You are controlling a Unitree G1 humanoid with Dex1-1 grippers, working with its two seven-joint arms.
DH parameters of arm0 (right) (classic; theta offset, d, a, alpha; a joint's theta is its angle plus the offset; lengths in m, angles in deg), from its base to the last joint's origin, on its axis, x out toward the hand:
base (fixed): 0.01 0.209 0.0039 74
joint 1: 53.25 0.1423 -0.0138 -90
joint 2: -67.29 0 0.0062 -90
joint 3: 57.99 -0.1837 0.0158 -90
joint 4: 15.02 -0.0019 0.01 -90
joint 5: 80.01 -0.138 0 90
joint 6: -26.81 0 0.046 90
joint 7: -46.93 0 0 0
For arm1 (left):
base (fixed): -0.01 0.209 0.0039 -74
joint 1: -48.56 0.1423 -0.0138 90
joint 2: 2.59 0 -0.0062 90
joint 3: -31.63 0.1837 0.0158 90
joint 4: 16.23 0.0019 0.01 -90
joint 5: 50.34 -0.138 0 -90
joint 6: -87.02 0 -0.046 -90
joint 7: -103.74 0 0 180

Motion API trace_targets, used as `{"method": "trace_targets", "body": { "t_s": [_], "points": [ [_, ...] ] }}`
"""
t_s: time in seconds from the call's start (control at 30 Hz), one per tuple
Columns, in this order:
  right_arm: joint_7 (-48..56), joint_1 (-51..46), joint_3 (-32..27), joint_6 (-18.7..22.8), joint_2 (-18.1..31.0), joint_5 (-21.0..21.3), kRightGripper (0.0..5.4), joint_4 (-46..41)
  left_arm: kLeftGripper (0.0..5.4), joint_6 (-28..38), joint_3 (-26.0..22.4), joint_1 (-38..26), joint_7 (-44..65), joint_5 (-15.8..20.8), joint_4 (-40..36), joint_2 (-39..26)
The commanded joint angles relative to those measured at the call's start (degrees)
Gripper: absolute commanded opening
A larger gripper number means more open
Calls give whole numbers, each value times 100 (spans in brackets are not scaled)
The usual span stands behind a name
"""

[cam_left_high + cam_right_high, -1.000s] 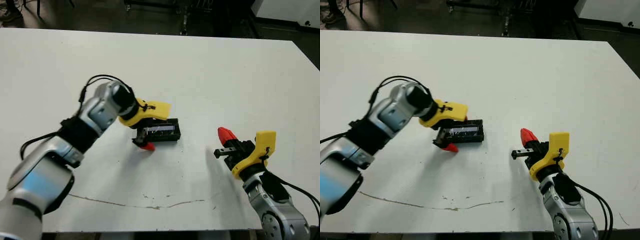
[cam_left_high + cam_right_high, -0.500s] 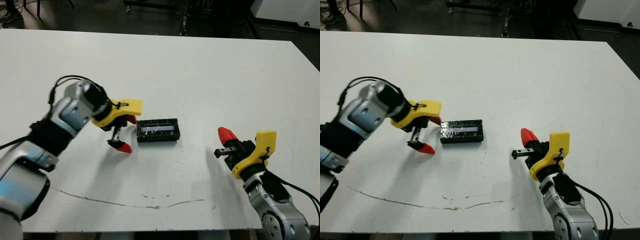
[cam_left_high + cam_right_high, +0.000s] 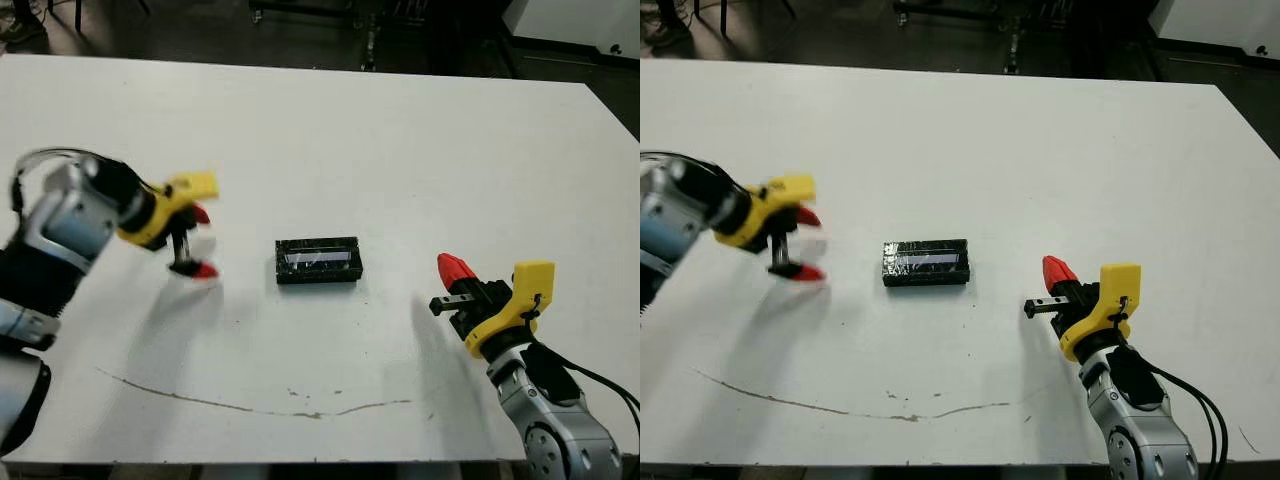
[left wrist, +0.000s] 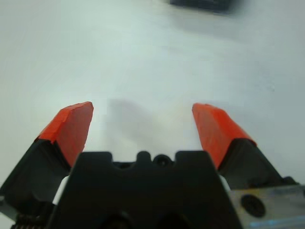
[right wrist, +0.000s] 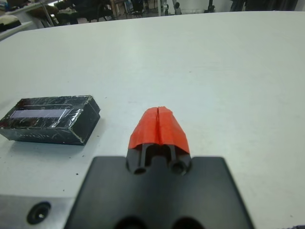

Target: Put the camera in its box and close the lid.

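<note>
My right gripper [image 3: 452,268] is nearest to me, low on my right side. Its two red tips are pointed and pressed flat together, like one little red cone, and they hold nothing. Behind them is a black blocky body and a bright yellow plastic piece. A shiny silver arm with a black wire runs back from it.

A thin, wiggly brown line [image 3: 250,402] runs across the table [image 3: 420,140] close to my edge. The table is white, flat and smooth, with a few tiny dark specks.

A bit farther out, in the middle, sits the box [image 3: 318,260]. It is a small, low black block with straight sides and square corners. The lid [image 5: 45,107] is on it, lying flat. The top is shiny like glass and has a pale stripe of light on it. I cannot see the camera anywhere, so I cannot tell where it is. The box is well apart from both of my grippers.

My left gripper [image 3: 197,242] is off to the left of the box, above the table. Its two red tips are spread wide apart with only air between them. It has a yellow piece too, and a round grey arm.

Past the far edge of the table the floor is dark.
</note>
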Motion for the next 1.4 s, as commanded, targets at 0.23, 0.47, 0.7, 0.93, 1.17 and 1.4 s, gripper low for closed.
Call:
{"method": "trace_targets", "body": {
  "t_s": [0.23,0.47,0.7,0.93,1.17,1.4],
  "points": [
    [-85,-17,-25,104,55,22,0,-29,349,-595,-515,-78,-804,1272,-956,933],
    [-10,-37,-13,14,80,10,0,45,246,-732,-94,46,-878,1669,-1172,1191],
    [-123,-80,21,132,33,38,0,-48,141,-942,264,140,-1132,1847,-1265,1586],
    [-187,-98,25,222,66,42,0,-111,31,-1081,607,512,-1422,1849,-1430,1708],
    [-140,-89,29,197,75,23,0,-95,1,-1079,823,877,-1623,1806,-1450,1716],
    [-155,-94,32,208,68,36,0,-104,1,-966,977,1229,-1817,1704,-1224,1692]
  ]
}}
